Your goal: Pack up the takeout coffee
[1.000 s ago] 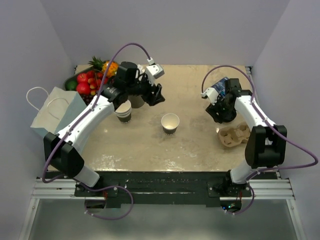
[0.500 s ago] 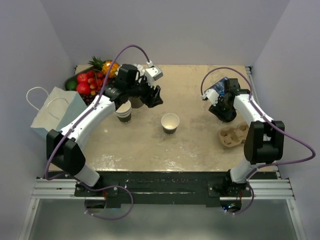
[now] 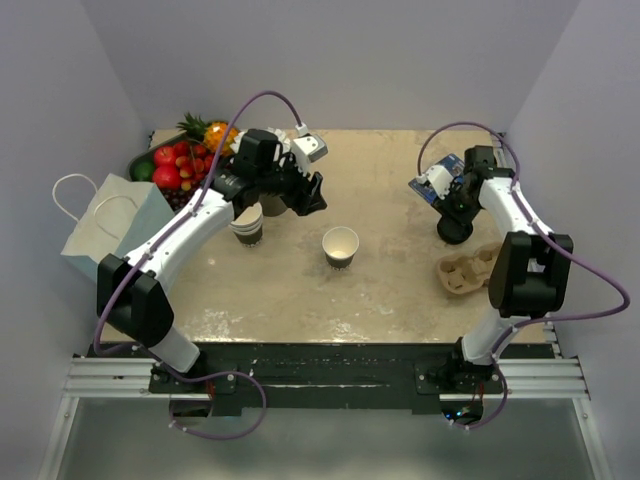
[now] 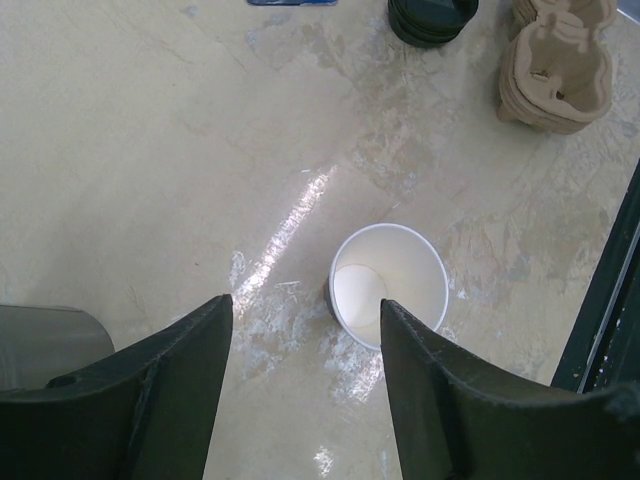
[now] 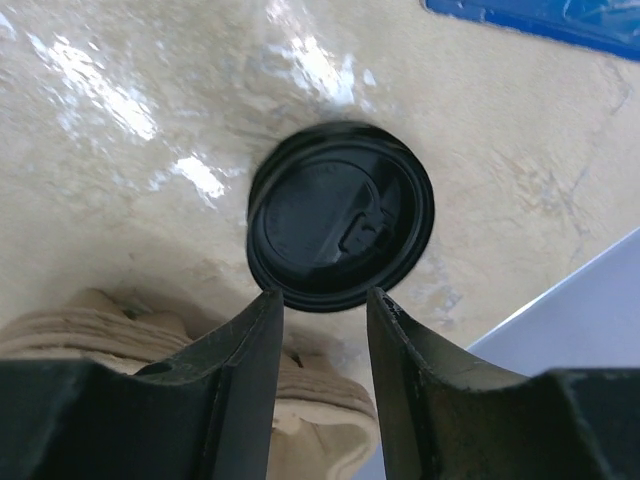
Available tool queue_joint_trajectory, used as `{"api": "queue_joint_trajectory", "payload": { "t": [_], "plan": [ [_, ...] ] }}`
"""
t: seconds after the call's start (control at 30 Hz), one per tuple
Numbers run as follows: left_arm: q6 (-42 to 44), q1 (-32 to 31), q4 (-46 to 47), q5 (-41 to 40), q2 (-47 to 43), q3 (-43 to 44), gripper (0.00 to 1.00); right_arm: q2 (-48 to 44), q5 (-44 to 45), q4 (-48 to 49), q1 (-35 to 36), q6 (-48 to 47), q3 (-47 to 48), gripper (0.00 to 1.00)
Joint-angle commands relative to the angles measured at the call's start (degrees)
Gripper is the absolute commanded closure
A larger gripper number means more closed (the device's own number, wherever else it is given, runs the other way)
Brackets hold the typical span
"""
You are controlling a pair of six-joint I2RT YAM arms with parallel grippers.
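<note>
Takeout coffee cup [image 3: 340,246] [image 4: 390,285]: a small paper cup, dark brown outside and cream inside, standing upright near the centre of the table [image 3: 400,300]. Its mouth is uncovered, and the left wrist view shows the cream wall and floor of the interior. The white markings on the outer wall are too small to read. The round black lid [image 3: 455,232] [image 5: 340,230] [image 4: 432,15] lies on top of a small stack of black lids on the table toward the right side, well apart from the cup, with a small raised sip tab on its top face. The right tool [image 3: 457,212] [image 5: 318,295] is positioned directly above the lid. Its fingers are narrowly apart over the near rim, with nothing clamped between them. The left tool [image 3: 305,190] [image 4: 303,312] hovers behind and left of the cup, with fingers wide apart and holding nothing. A pulp carrier [image 3: 467,270] [image 4: 555,65] [image 5: 100,320] sits just beside the lid with its wells facing up. A stack of cups [image 3: 247,225] stands under the left arm. A grey cup [image 4: 40,340] is just beside the left tool, and its contents cannot be seen. A bowl [image 3: 138,165] at the far left corner holds a pineapple and red and green fruit. A white paper bag [image 3: 110,225] stands beside it. A blue packet [image 3: 440,178] [image 5: 540,15] lies behind the lid, and its print is not legible.
</note>
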Motion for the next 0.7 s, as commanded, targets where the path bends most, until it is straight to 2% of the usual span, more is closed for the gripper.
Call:
{"api": "queue_joint_trajectory", "payload": {
  "t": [0.0,0.23,0.67],
  "plan": [
    [-0.02,0.37,2.32,1.09,-1.24,-0.93,0.35,-1.55,-3.4,-4.69,-2.05,-8.63,1.33,0.57],
    [0.07,0.37,2.32,1.62,-1.07,-0.94,0.35,-2.43,-2.0,-7.15,-2.49,-19.82,-1.48,0.54],
    [0.33,0.54,1.79,1.27,-0.45,-0.5,0.35,-0.67,1.08,-4.34,-2.58,-26.15,-3.34,0.54]
  ]
}}
